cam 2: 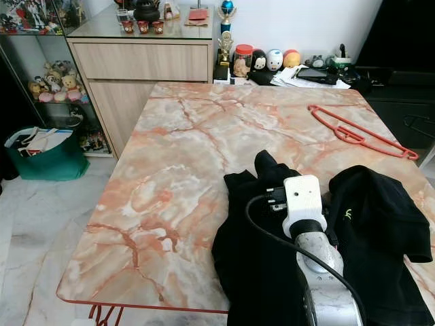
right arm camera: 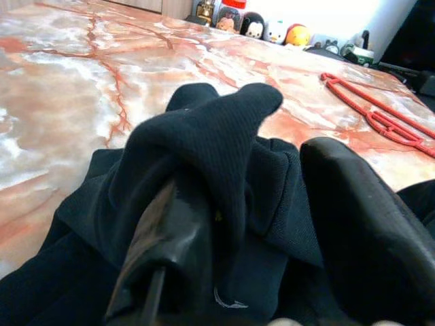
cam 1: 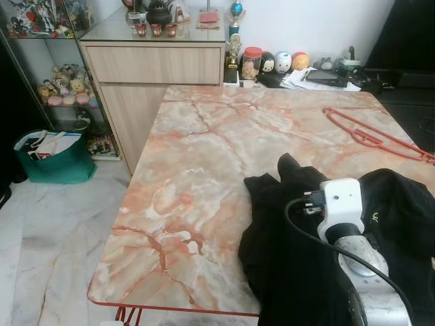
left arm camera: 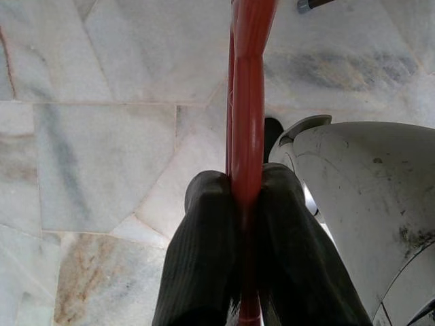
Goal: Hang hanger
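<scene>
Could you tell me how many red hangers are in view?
2. One red plastic hanger lies on the pink marble table's far right; a red bar, apparently another hanger, is clamped in the left gripper. Others may be hidden.

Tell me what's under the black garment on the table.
The marble table lies under the black garment. One finger of the right gripper is pushed under a fold; anything else beneath stays hidden.

i see the red hanger (cam 1: 376, 136) lying flat on the table's far right; black garment (cam 2: 367, 224) crumpled nearer, apart.
</scene>
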Robot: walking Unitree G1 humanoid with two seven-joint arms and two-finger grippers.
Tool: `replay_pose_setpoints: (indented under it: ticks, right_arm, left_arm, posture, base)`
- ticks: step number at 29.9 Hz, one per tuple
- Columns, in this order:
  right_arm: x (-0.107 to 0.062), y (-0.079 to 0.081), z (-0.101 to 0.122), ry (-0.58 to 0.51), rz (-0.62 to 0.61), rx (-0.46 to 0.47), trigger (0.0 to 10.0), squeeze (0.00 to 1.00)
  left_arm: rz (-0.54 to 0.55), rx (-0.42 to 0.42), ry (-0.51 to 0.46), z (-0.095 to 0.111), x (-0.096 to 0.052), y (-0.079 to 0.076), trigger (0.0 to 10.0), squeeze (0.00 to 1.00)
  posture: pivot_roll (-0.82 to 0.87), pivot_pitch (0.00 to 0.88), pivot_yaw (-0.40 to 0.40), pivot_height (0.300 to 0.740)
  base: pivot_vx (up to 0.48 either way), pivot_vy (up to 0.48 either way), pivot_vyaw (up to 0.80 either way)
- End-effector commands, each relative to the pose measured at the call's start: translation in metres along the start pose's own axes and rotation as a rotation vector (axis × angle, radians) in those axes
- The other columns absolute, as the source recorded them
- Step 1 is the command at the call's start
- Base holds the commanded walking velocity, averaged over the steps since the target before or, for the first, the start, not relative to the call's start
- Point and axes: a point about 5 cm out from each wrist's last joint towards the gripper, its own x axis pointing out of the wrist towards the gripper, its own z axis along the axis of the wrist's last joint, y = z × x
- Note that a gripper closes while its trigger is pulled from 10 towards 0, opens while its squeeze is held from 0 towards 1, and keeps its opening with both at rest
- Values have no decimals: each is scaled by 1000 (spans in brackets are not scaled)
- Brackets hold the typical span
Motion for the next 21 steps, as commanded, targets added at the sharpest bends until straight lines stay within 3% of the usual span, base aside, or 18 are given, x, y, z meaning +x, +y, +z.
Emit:
replay_pose_setpoints:
  ticks: [1, 9, 21]
  right_arm:
    - [-2, -1, 2, 0, -2, 8, 10000, 1000]
    - [-4, -3, 2, -8, -12, 5, 10000, 1000]
    - [-24, -7, -11, 33, -15, -1, 10000, 1000]
  left_arm:
    - [-26, 0, 41, -9, -1, -7, 10000, 0]
    - [-31, 1, 41, -9, -1, -9, 10000, 0]
    - [-36, 15, 44, -10, -1, -9, 10000, 0]
  posture:
    - [14, 0, -39, 740]
    - [14, 0, -39, 740]
    - [8, 0, -34, 740]
  base:
    - [0, 0, 0]
    - [0, 0, 0]
    - [0, 0, 0]
